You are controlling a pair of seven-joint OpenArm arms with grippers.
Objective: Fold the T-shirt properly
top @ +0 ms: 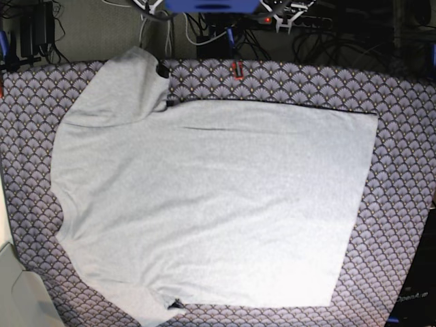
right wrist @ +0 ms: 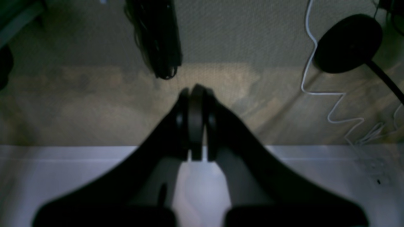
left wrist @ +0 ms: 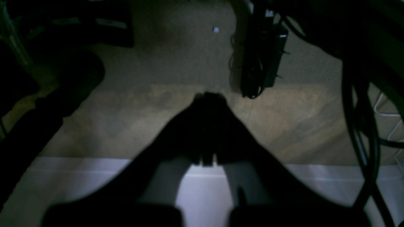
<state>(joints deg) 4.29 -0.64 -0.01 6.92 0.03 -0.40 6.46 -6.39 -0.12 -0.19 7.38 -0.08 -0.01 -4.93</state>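
The left pincer (left wrist: 206, 97) is pressed together, its two dark fingers meeting at the tip, and it holds nothing. It hangs over the floor, past a pale edge that crosses the bottom of the left wrist view. At 1 o'clock from its tip a black power strip (left wrist: 263, 53) with cables lies on the carpet (left wrist: 176, 56). At 3 o'clock thick black cables (left wrist: 359, 126) hang down, and at 9 o'clock there is a large dark shape that is too dim to name.

The right pincer (right wrist: 196, 91) is also pressed together, with only a thin slit between the fingers, and it grips nothing. At 11 o'clock from its tip a black bundle of cables (right wrist: 157, 37) lies on the carpet. At 2 o'clock stands a round black base (right wrist: 347, 42), and a thin white cord (right wrist: 318, 91) runs in zigzag at 3 o'clock.

In the base view the T-shirt (top: 211, 204) lies spread flat on the desk, covering most of the purple-grey fan-patterned tablecloth (top: 402, 136). The plain grey side is up and no lettering shows. One sleeve (top: 122, 85) points to 11 o'clock, the other sleeve (top: 146, 303) lies at 7 o'clock, and the straight hem is at 3 o'clock. Neither arm is over the cloth in this view. Behind the desk, at 12 o'clock, cables and a blue part of the rig (top: 211, 5) are visible.
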